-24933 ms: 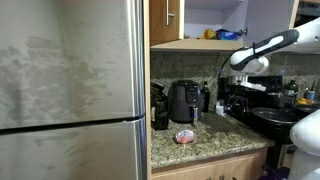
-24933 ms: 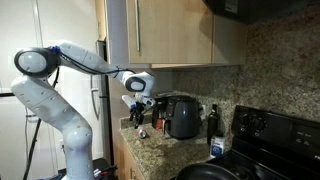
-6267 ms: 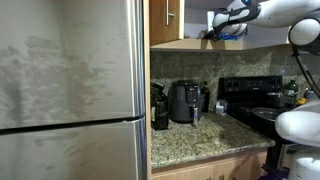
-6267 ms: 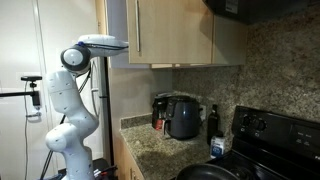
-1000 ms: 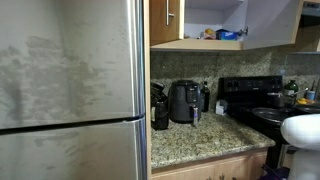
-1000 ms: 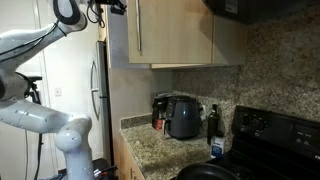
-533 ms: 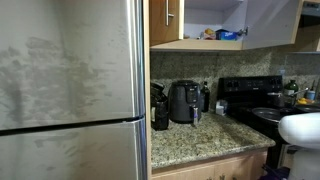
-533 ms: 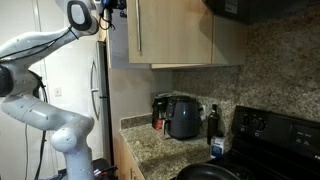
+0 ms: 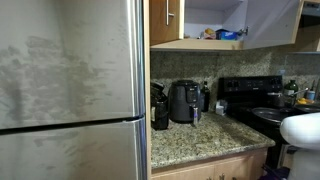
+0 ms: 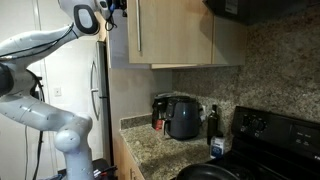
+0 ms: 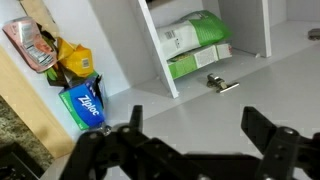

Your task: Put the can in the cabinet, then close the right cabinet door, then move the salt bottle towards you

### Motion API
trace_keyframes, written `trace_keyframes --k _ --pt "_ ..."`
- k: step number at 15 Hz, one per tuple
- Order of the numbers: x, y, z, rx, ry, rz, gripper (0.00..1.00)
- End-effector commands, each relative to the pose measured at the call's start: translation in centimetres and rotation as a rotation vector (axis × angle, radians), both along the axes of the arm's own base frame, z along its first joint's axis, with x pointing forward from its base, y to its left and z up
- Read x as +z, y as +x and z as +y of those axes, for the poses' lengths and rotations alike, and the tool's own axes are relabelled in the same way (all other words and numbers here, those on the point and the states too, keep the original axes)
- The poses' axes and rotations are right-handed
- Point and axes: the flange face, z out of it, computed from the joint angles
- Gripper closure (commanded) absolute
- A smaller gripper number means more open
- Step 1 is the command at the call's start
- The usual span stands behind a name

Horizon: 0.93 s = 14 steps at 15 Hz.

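Note:
My gripper (image 11: 200, 128) is open with nothing between its fingers, up beside the open cabinet (image 9: 200, 42). In an exterior view the arm reaches up to the handle edge of the right cabinet door (image 10: 172, 30), which stands swung open. The door's pale inner face (image 9: 272, 20) shows in an exterior view. In the wrist view the pale panel (image 11: 230, 105) with a metal hinge (image 11: 220, 84) fills the space behind the fingers. The salt bottle (image 10: 216, 147) stands on the counter by the stove. The can shows in the cabinet.
The cabinet shelves hold green-and-white bags (image 11: 195, 45), a blue box (image 11: 82, 105) and yellow packets (image 11: 75, 62). On the granite counter (image 9: 200, 135) stands a black air fryer (image 9: 184, 101). A steel fridge (image 9: 70, 90) rises at one side and a black stove (image 10: 275, 135) at the other.
The arm has risen a long way, and the gripper is now up beside the open cabinet. The jaws stay open.

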Motion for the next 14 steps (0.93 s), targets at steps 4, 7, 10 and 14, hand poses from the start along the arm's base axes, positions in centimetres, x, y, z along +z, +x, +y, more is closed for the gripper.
trace_keyframes --k 4,7,10,14 --pt "0.1 -1.1 0.4 0.012 -0.24 -0.083 0.0" --pt "0.5 -0.5 -0.1 -0.088 -0.184 -0.2 0.0" --pt "0.5 0.6 -1.6 -0.151 -0.096 -0.241 0.0" --pt "-0.1 1.4 -3.1 -0.299 0.035 -0.269 0.0"
